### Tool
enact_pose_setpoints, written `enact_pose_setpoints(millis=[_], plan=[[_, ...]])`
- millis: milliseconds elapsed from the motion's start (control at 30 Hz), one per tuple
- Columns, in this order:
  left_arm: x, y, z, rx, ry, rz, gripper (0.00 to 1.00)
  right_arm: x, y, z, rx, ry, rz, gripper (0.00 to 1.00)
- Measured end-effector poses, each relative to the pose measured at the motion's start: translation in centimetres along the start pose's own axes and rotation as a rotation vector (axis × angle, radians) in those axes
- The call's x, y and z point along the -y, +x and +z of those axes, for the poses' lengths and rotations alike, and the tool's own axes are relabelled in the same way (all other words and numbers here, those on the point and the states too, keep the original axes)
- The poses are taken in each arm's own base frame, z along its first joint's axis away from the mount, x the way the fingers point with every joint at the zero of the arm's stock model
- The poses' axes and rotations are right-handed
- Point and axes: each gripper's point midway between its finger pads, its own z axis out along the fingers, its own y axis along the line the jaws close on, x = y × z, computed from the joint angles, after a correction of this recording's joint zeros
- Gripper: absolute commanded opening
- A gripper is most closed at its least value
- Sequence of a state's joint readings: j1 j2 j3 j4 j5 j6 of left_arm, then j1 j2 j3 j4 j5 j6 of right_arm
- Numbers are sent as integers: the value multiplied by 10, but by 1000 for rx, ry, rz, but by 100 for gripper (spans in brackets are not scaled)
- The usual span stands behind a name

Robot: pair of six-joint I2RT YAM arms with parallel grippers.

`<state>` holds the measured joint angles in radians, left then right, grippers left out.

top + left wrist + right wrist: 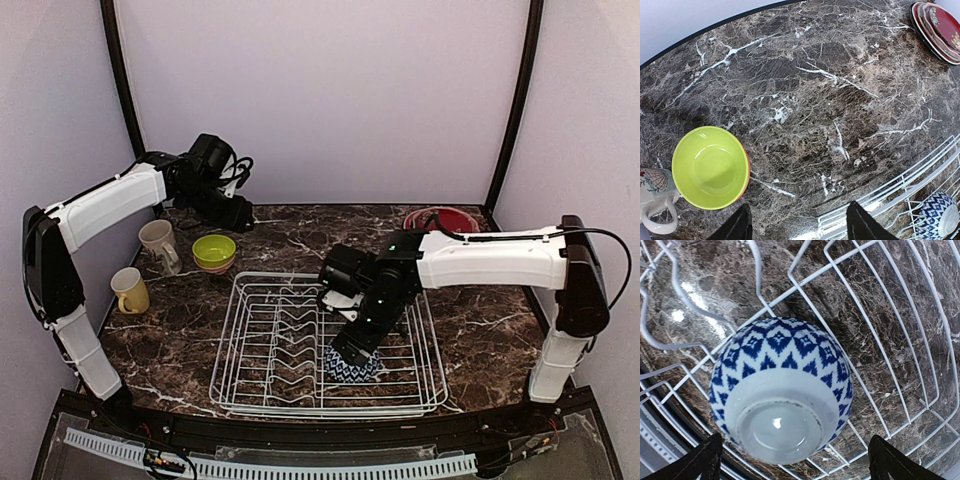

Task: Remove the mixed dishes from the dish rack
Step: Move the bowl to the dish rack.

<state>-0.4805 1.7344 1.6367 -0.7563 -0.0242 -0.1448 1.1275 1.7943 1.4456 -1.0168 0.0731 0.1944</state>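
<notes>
1. Right wrist view looks down on the navy-zigzag bowl [782, 390], the only dish I can see in the dish rack [900, 340]. It lies with its mouth down and its white foot ring turned up toward the camera. It rests on the wires in the right half of the rack, near the front edge.
2. This bowl looks like glazed ceramic. I judge it stiff, not heavy, smooth and rather slippery, and it may chip if it knocks against the wire.
3. Its rim is underneath, so the fingers cannot pinch it there. The round wall narrows toward the foot, and a grip high on it may slide off. I think the better hold is across the widest part of the body, with the fingers low between the wires.
4. The right gripper [796, 462] hangs just above the bowl with its jaws spread wide, one finger on each side. The fingers are apart from the glaze and they hold nothing.
5. The left gripper [800, 227] hovers over the marble table [830, 100] at the back left, well apart from the rack. Its jaws are parted and nothing is between them.
6. The lime bowl [710, 167] stands just beside it on the table, with the cream mug [160, 243] and the yellow mug [130, 290] near it. The red plates [440, 218] lie stacked at the back right.
</notes>
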Motion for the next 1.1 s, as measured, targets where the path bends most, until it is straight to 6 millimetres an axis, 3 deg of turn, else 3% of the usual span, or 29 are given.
enact_pose_setpoints(millis=[133,500,833,967,1100], plan=[[0,0,0,0,-3,5,64,9,0,12,-18,86,0,99],[-1,1,1,-1,-12,6,64,51,-5,11,13,224,97,99],[-1,1,1,-1,-11,7,64,23,-15,-8,56,205,63,97],[1,1,1,-2,-7,10,64,17,-10,-2,20,257,47,88],[2,1,1,-2,-5,11,64,21,-8,14,-35,336,27,87]])
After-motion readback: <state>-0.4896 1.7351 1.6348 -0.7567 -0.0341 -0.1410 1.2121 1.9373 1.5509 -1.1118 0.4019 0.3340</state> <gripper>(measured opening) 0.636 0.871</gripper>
